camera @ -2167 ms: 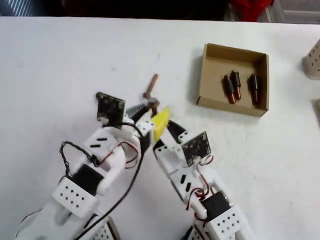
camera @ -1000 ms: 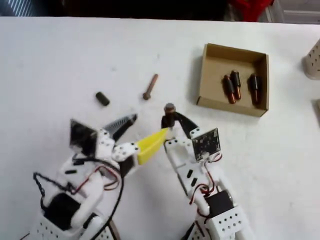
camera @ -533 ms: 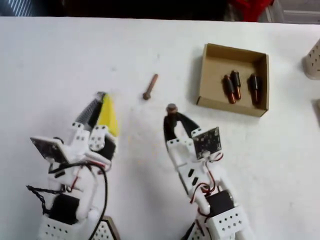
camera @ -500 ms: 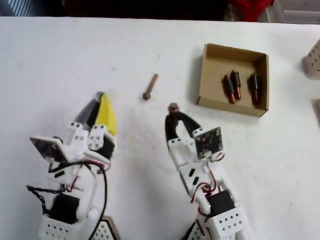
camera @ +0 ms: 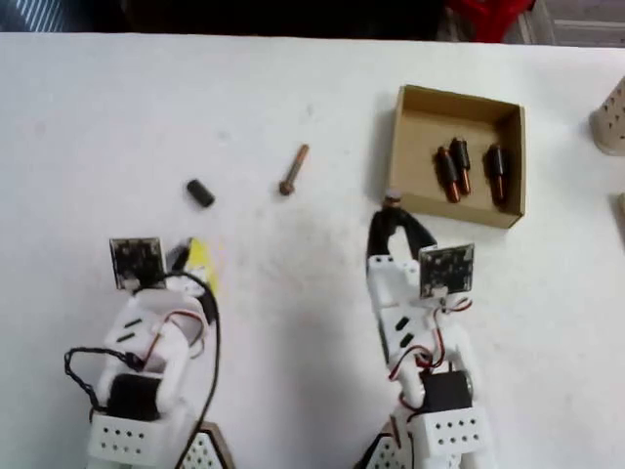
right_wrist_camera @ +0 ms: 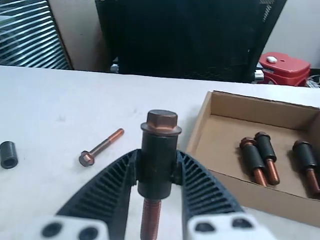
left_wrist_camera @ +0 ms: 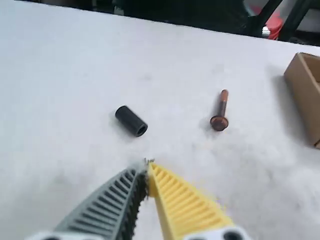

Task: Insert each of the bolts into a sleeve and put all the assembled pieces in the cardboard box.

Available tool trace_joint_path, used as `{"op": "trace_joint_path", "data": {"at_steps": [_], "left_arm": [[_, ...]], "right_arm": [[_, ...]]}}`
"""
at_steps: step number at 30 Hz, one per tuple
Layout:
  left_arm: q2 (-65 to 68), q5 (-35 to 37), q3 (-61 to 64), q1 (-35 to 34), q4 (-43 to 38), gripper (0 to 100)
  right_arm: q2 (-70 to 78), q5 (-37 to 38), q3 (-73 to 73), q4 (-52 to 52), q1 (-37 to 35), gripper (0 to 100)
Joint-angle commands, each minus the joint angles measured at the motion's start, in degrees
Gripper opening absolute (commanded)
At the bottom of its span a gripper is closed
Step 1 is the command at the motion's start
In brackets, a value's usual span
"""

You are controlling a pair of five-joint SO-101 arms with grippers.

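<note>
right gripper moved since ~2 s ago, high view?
Yes. The right gripper, shut on the sleeved bolt, has shifted away from the loose bolt toward the cardboard box, now just outside its near left corner.

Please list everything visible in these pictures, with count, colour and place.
table: 1, white
cardboard box: 1, brown, table's right part
assembled pieces: 3, black and copper, inside the box
held piece: 1, black and copper, in the right gripper
loose sleeve: 1, black, on the table
loose bolt: 1, copper, between box and sleeve
perforated object: 1, beige, right edge
left gripper: 1, grey and yellow, shut, empty
right gripper: 1, black, shut, just before the box
</note>
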Motion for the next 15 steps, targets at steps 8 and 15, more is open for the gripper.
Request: {"op": "trace_joint_path", "data": {"at_steps": [8, 15], "left_arm": [[-0.5, -4.4, -0.1, -1.9, 6.8, 2], [-0.5, -4.6, -0.5, -1.7, 7.1, 2]], "right_arm": [[-0.8, 0.4, -19.4, 20.8, 6.5, 1.6], [14.9, 0.4, -33.5, 26.0, 9.6, 1.6]]}}
